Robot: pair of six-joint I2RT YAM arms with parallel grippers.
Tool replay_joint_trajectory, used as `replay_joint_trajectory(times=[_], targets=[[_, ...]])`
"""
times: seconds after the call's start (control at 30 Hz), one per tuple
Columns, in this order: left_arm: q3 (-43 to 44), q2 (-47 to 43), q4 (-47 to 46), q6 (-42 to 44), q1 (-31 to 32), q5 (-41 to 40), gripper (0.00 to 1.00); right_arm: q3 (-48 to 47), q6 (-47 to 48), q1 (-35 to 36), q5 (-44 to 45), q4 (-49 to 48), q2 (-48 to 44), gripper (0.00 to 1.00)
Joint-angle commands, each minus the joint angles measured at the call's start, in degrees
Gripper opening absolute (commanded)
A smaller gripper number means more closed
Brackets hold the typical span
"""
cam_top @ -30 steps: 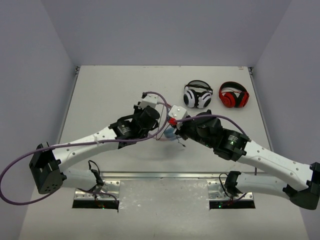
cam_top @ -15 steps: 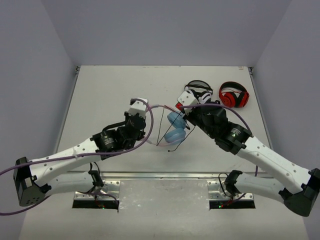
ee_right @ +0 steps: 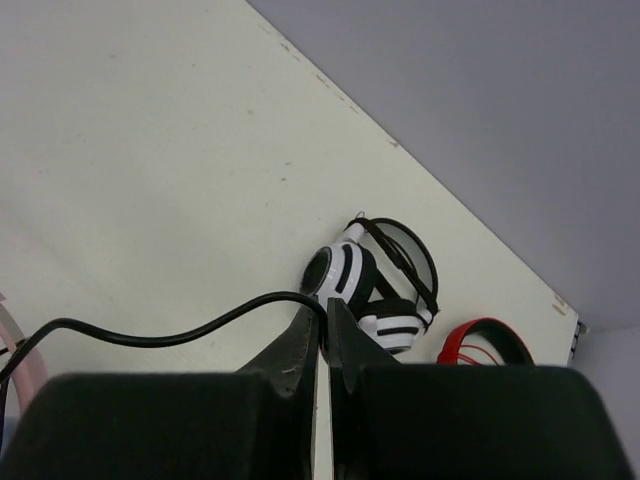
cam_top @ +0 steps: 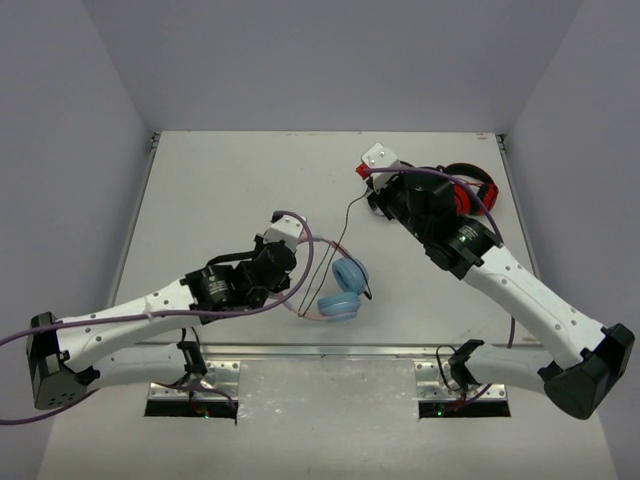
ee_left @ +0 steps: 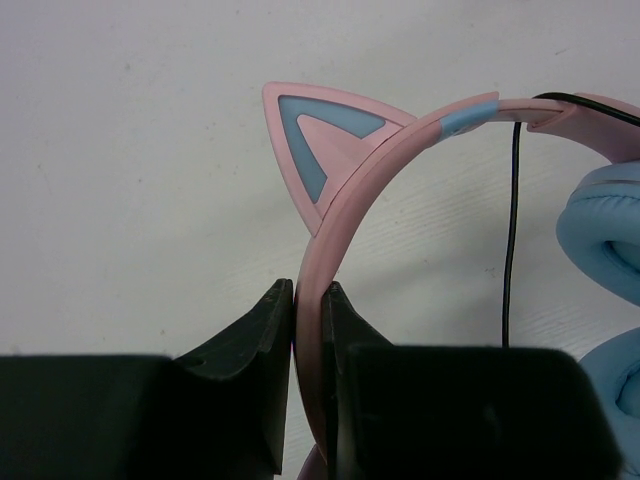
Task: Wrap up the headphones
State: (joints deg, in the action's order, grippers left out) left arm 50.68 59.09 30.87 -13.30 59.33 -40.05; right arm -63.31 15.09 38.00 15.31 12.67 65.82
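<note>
The headphones (cam_top: 342, 288) have a pink cat-eared headband (ee_left: 370, 170) and light blue ear cups (ee_left: 605, 245). They hang over the table's front middle. My left gripper (ee_left: 308, 300) is shut on the pink headband, just below the cat ear. The thin black cable (cam_top: 338, 232) runs from the cups up to my right gripper (ee_right: 323, 310), which is shut on it and holds it stretched toward the back right. In the right wrist view the cable (ee_right: 150, 335) leaves the jaws to the left.
A white-and-black pair (ee_right: 375, 280) lies at the back right, hidden under my right arm in the top view. A red-and-black pair (cam_top: 478, 190) lies beside it. Grey walls stand on three sides of the table (cam_top: 220, 180).
My right gripper moved up toward the back right, drawing the cable out. My left gripper moved toward the front with the headband, and the ear cups now hang over the table, nearer its front.
</note>
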Motion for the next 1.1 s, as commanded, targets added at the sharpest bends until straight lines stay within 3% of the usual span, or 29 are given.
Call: replay_joint_trajectory(times=[0.0, 0.23, 0.53, 0.67, 0.83, 0.97, 1.07], targets=[[3.6, -3.4, -4.7, -1.0, 0.7, 1.6, 0.01, -0.1, -0.6, -0.2, -2.4, -2.5, 1.4, 0.01], [4.6, -8.6, -6.5, 2.1, 0.8, 13.9, 0.01, -1.8, -4.2, -6.4, -6.9, -4.4, 5.9, 0.01], [6.7, -15.9, -8.5, 3.7, 0.8, 19.9, 0.00, -4.0, -9.2, -10.6, -12.8, -4.1, 10.5, 0.01], [9.7, -17.4, -12.7, 3.5, 0.7, 16.3, 0.00, 0.7, -13.8, -10.7, -19.1, -6.9, 8.2, 0.01], [9.3, -20.1, -26.4, 1.7, 0.8, 9.4, 0.00, 11.5, -24.4, -10.6, -39.3, -19.5, 3.3, 0.01], [12.1, -17.6, -33.5, 1.0, 0.8, 6.7, 0.00, 18.2, -34.1, -10.4, -48.3, -32.9, 1.5, 0.01], [15.6, -15.2, -33.9, 0.6, 0.8, 7.3, 0.00, 20.9, -38.8, -10.1, -50.9, -41.6, 2.0, 0.05]])
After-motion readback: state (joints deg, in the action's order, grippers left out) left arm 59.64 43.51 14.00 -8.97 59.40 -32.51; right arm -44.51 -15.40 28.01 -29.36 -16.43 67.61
